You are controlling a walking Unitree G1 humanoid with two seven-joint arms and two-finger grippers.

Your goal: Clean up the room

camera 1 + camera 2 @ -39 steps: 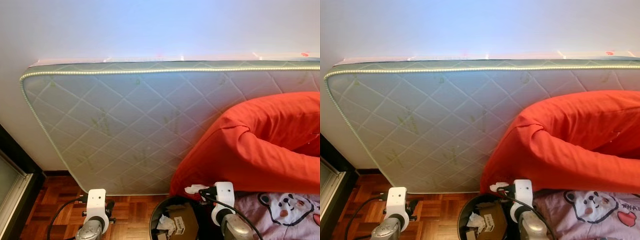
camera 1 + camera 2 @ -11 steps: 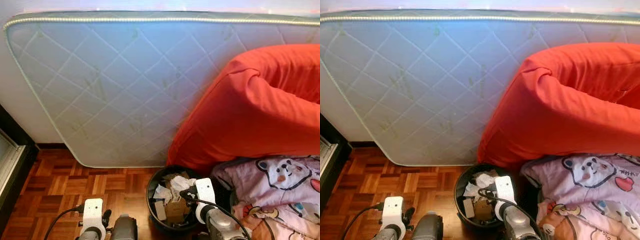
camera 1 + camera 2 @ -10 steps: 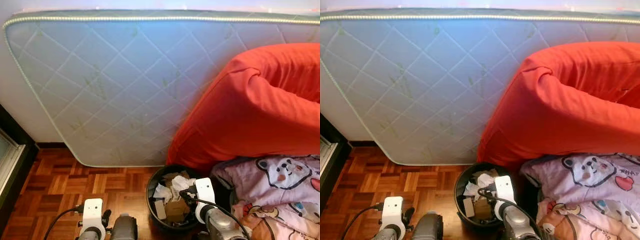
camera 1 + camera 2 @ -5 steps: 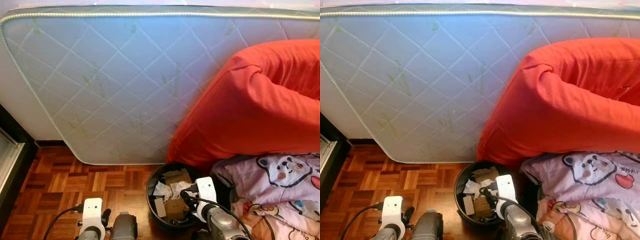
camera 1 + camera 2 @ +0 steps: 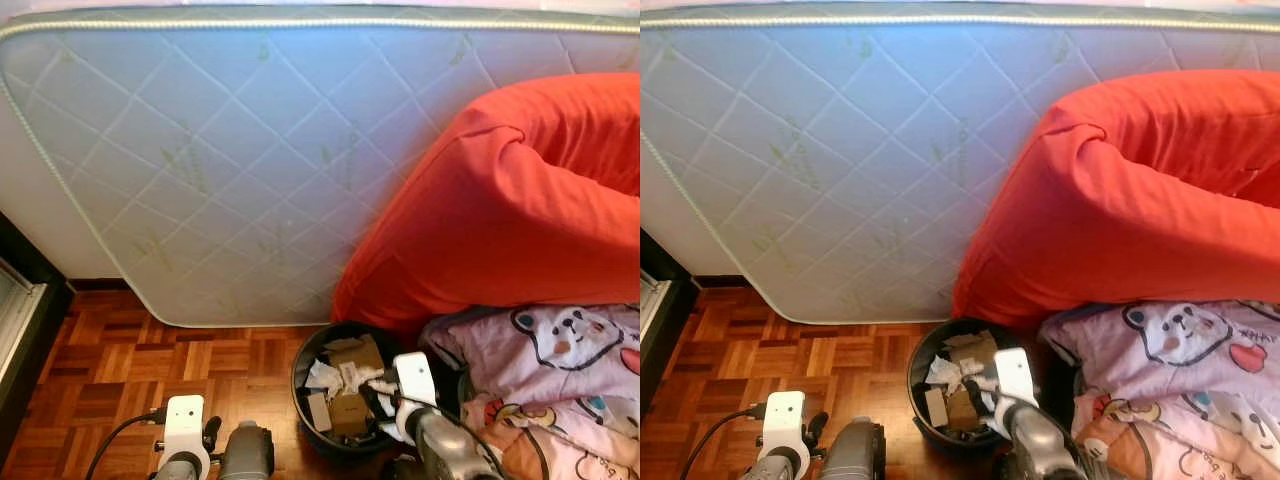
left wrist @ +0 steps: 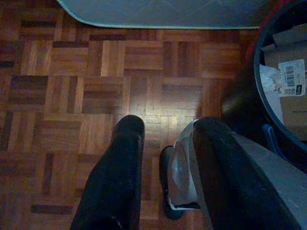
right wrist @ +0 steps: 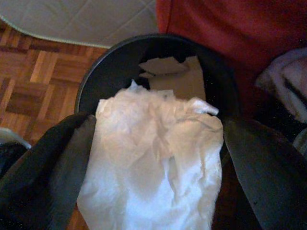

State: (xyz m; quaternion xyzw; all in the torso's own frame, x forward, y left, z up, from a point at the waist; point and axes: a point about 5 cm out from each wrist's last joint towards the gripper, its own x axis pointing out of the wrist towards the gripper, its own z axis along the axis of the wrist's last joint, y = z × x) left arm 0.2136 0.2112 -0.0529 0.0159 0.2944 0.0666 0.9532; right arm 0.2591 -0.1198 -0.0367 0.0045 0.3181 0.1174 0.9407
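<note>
My right gripper (image 7: 156,125) is open around a crumpled white tissue (image 7: 153,163) and hangs just above the mouth of a round black trash bin (image 7: 124,52). In the left eye view the tissue (image 5: 352,375) sits over the bin's (image 5: 300,368) right half, ahead of the right gripper (image 5: 380,385). Cardboard scraps and paper lie inside the bin. My left gripper (image 6: 163,129) is open with nothing between its fingers, low above the parquet to the bin's (image 6: 256,72) left.
A quilted mattress (image 5: 220,170) leans on the wall behind the bin. A big orange cushion (image 5: 500,210) and pink bear-print bedding (image 5: 560,350) crowd the bin's right side. Bare parquet floor (image 5: 150,360) lies to the left, ending at a dark frame (image 5: 20,330).
The camera has tipped downward, bringing the bin fully into sight. My right gripper, open around the tissue, has come lower over the bin's opening. The left arm stays put.
</note>
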